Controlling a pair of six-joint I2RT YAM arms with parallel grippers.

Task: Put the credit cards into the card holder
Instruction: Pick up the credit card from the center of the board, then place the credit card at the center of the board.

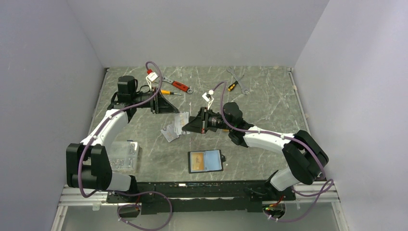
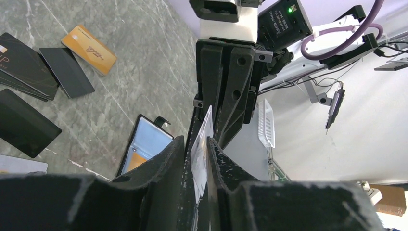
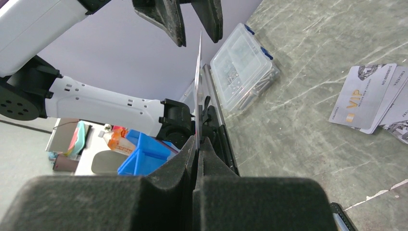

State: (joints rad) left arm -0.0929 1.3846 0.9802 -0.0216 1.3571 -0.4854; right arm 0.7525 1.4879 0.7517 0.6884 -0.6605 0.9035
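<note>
Right gripper (image 3: 197, 144) is clamping a silver-grey credit card (image 3: 198, 86) edge-on above the middle of the table (image 1: 269, 110), while the left gripper (image 3: 198, 41) is standing with its fingers (image 3: 166, 19) apart on either side of the card's far end. Both arms are reaching inward, tips facing each other. More credit cards (image 1: 173, 129), silver, black and gold-orange, are lying loose below them. The black card holder (image 1: 214, 161) is lying open nearer the bases, a gold card (image 1: 196, 161) inside. Seen edge-on, the held card's print is proving unreadable.
</note>
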